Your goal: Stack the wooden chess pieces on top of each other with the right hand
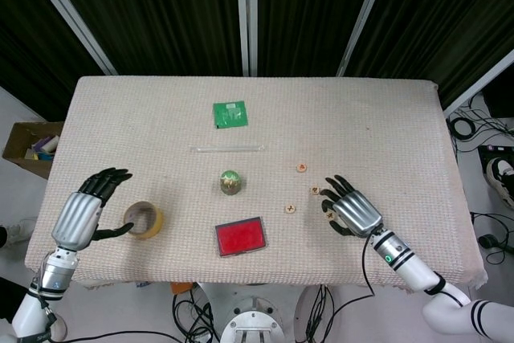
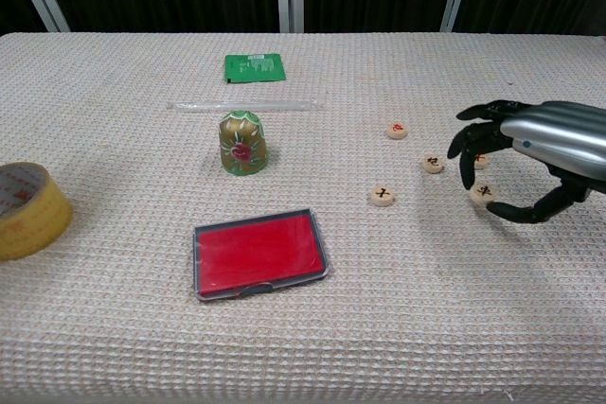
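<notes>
Several small round wooden chess pieces lie right of the table's centre: one at the back (image 2: 397,130), one in the middle (image 2: 433,164) and one nearer the front (image 2: 382,196). They also show as small discs in the head view, the back piece (image 1: 301,168) and the front piece (image 1: 290,209) among them. My right hand (image 2: 544,153) (image 1: 353,210) hovers just right of them, fingers arched. It pinches a fourth piece (image 2: 483,195) between thumb and a fingertip, low over the cloth. Another piece (image 2: 480,160) peeks out behind the fingers. My left hand (image 1: 80,214) rests open at the far left.
A tape roll (image 1: 143,220) sits beside the left hand. A red flat case (image 2: 258,253) lies at front centre, with a green-gold dome (image 2: 242,143) behind it. Further back are a clear rod (image 2: 246,105) and a green packet (image 2: 254,67). A cardboard box (image 1: 28,146) stands off the table's left edge.
</notes>
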